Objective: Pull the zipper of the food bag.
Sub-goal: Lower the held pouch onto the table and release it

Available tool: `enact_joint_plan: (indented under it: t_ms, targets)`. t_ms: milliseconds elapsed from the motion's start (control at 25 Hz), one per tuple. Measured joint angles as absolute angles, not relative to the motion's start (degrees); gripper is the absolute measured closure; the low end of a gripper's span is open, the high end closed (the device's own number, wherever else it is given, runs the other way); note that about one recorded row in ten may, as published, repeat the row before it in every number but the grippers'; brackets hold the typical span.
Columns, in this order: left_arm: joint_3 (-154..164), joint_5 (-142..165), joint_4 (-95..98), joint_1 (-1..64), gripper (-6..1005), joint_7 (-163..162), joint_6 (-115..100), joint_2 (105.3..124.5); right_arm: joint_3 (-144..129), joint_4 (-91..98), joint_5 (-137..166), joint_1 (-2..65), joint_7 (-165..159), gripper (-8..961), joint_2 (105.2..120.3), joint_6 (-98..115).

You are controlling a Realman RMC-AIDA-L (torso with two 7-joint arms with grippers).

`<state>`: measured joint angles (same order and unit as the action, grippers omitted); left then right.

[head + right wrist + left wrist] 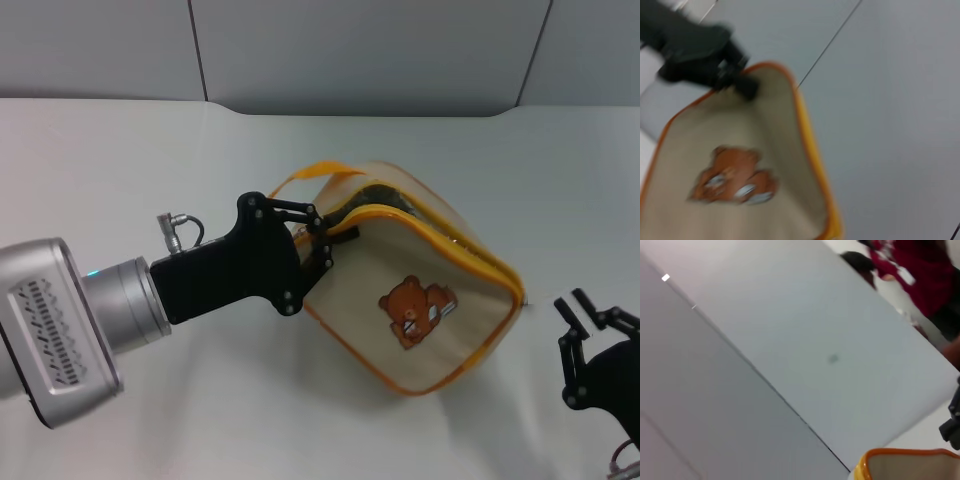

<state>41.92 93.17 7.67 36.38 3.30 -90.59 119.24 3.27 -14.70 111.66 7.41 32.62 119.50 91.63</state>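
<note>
2 arms reach over a white bench [120, 150] backed by grey wall panels [360, 50]. At the centre of the bench lies the food bag [430, 330], a boxy beige fabric case edged in orange-yellow piping and tilted toward the robot's left; its bear picture [415, 310] faces up toward the head camera. The bag's upper edge gapes, showing a dark interior [385, 197] between 2 orange-yellow bands. The zipper [425, 222] runs along this open edge, and the loop handle [305, 180] arches just beyond it on the far side.

The left end effector [324, 238], black on a silver forearm, enters from the robot's left and meets the bag's near-left corner, its fingers closed on the zipper at the end of the opening; the pull tab itself cannot be made out. The right wrist view shows the same black fingers [735, 80] touching the bag's orange rim [812, 145].

The right end effector [590, 320] sits low at the bench's right edge, apart from the bag, fingers nearly closed and holding nothing.
</note>
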Motion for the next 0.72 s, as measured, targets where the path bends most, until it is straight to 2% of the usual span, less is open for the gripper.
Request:
enact_joint_plan:
  t_ms: [200, 320, 520, 640, 720]
  targets:
    - [41.8, 88.9, 1.9, 34.7, 929, 0.9, -90.1, 119.25, 2.6, -12.4, 113.5, 8.4, 20.2, 865, 119.29, 92.9]
    - [41.4, 87.5, -0.6, 33.9, 929, 0.3, -89.1, 119.27, 2.2, -8.6, 116.2, 9.5, 9.6, 686, 119.18, 95.0]
    - [39.3, 87.1, -1.6, 32.5, 929, -7.8, -88.2, 119.27, 2.2, 5.3, 123.5, 13.5, -17.9, 457, 119.17, 102.4]
    - [38.6, 87.2, -0.7, 31.9, 912, -15.6, -88.0, 119.07, 2.2, 12.9, 129.4, 17.0, -30.8, 401, 119.18, 106.0]
    - [39.2, 87.5, 1.2, 31.0, 830, -20.7, -88.1, 118.86, 2.2, 15.7, 132.8, 19.0, -35.4, 363, 119.1, 107.3]
